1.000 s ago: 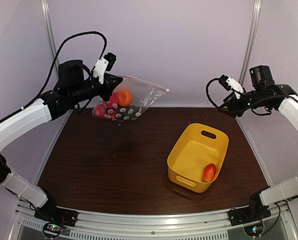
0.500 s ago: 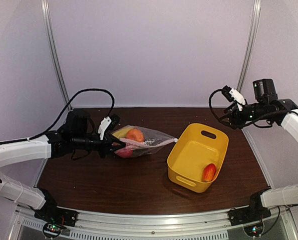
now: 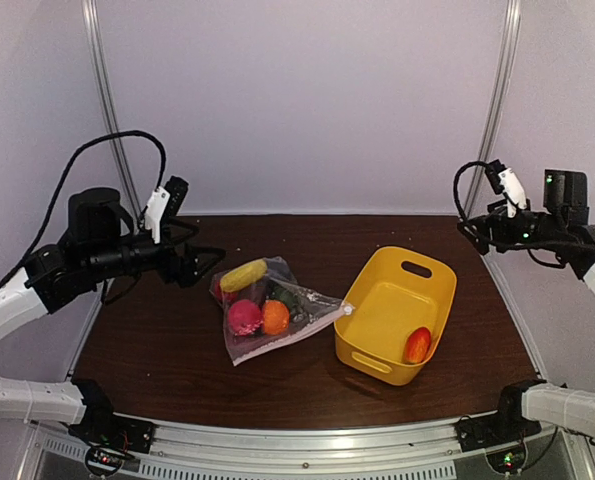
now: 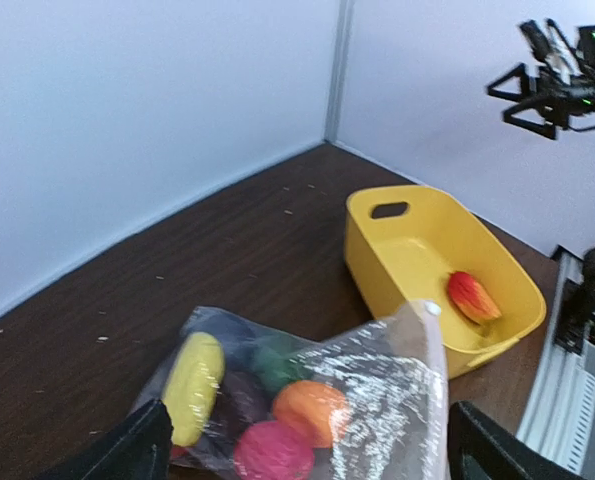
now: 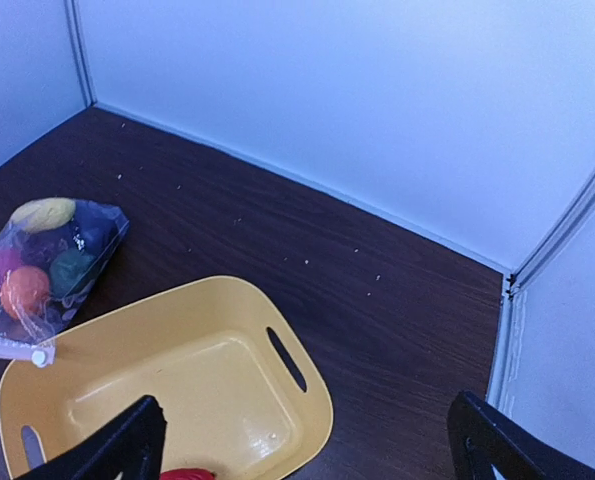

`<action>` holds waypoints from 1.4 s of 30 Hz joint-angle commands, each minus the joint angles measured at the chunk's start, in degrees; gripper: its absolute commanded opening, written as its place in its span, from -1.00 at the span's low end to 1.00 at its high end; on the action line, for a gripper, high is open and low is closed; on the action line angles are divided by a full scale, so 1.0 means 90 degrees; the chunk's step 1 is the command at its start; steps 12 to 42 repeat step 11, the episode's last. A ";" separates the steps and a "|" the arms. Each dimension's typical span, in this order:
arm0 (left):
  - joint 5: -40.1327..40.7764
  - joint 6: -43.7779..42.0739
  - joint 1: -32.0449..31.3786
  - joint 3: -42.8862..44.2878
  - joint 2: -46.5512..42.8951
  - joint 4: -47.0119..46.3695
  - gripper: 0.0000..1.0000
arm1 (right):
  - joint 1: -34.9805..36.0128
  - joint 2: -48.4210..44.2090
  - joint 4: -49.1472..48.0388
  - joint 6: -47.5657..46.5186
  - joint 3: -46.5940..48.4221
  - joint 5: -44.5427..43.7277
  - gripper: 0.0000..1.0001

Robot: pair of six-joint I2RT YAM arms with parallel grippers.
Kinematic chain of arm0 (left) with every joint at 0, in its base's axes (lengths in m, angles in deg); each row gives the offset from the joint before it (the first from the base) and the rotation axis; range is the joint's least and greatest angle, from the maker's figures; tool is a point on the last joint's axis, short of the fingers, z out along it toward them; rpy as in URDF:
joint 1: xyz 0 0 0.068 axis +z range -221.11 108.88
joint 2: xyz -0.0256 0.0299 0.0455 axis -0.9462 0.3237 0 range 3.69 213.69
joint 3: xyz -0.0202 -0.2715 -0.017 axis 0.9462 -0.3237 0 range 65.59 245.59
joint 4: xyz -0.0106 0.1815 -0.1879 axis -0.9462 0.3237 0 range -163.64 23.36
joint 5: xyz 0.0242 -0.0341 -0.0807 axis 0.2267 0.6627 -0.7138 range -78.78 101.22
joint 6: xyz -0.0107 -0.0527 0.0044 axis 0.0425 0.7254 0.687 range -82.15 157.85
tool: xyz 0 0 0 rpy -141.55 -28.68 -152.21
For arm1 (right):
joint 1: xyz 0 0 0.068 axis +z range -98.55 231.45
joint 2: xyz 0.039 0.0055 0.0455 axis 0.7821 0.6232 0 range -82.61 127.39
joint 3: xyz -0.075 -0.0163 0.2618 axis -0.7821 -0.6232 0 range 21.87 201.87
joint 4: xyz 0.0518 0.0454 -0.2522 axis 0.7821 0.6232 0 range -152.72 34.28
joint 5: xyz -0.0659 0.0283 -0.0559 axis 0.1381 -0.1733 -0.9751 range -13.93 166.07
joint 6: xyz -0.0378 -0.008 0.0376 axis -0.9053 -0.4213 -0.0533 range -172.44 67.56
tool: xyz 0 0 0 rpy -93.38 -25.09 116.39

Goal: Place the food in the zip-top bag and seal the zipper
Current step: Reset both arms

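Note:
The zip-top bag (image 3: 295, 322) lies flat on the table, left of the tub. Inside it I see yellow (image 3: 242, 275), pink (image 3: 244, 317), orange (image 3: 275, 317) and green (image 3: 283, 297) food. The zipper's white slider (image 3: 346, 309) rests at the bag's corner next to the tub. My left gripper (image 3: 203, 262) hangs open above the table, left of the bag and apart from it; in the left wrist view the bag (image 4: 377, 390) lies beyond its wide fingers (image 4: 127, 455). My right gripper (image 3: 474, 236) is open, high at the far right, holding nothing.
A yellow tub (image 3: 377, 290) with handle slots stands right of centre, one red-orange toy fruit (image 3: 417, 344) lying in its near corner. White walls close the back and sides. In the right wrist view the tub (image 5: 307, 360) lies below and the bag (image 5: 47, 260) to its left.
The left gripper has let go of the bag, which now lies on the table, and has drawn back to the left. The right gripper has opened wider and shifted right.

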 commanded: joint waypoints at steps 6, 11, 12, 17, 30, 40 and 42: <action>0.4598 -0.0911 0.0044 0.1093 0.0692 0.0015 0.95 | -0.0146 -0.1003 -0.1454 0.1961 -0.0784 -0.2608 0.99; 0.4712 -0.1060 0.0062 0.0432 0.0715 -0.0953 0.95 | -0.0149 -0.1165 -0.1924 0.1909 -0.1316 -0.2622 0.99; 0.4712 -0.1060 0.0062 0.0432 0.0715 -0.0953 0.95 | -0.0149 -0.1165 -0.1924 0.1909 -0.1316 -0.2622 0.99; 0.4712 -0.1060 0.0062 0.0432 0.0715 -0.0953 0.95 | -0.0149 -0.1165 -0.1924 0.1909 -0.1316 -0.2622 0.99; 0.4712 -0.1060 0.0062 0.0432 0.0715 -0.0953 0.95 | -0.0149 -0.1165 -0.1924 0.1909 -0.1316 -0.2622 0.99; 0.4712 -0.1060 0.0062 0.0432 0.0715 -0.0953 0.95 | -0.0149 -0.1165 -0.1924 0.1909 -0.1316 -0.2622 0.99; 0.4712 -0.1060 0.0062 0.0432 0.0715 -0.0953 0.95 | -0.0149 -0.1165 -0.1924 0.1909 -0.1316 -0.2622 0.99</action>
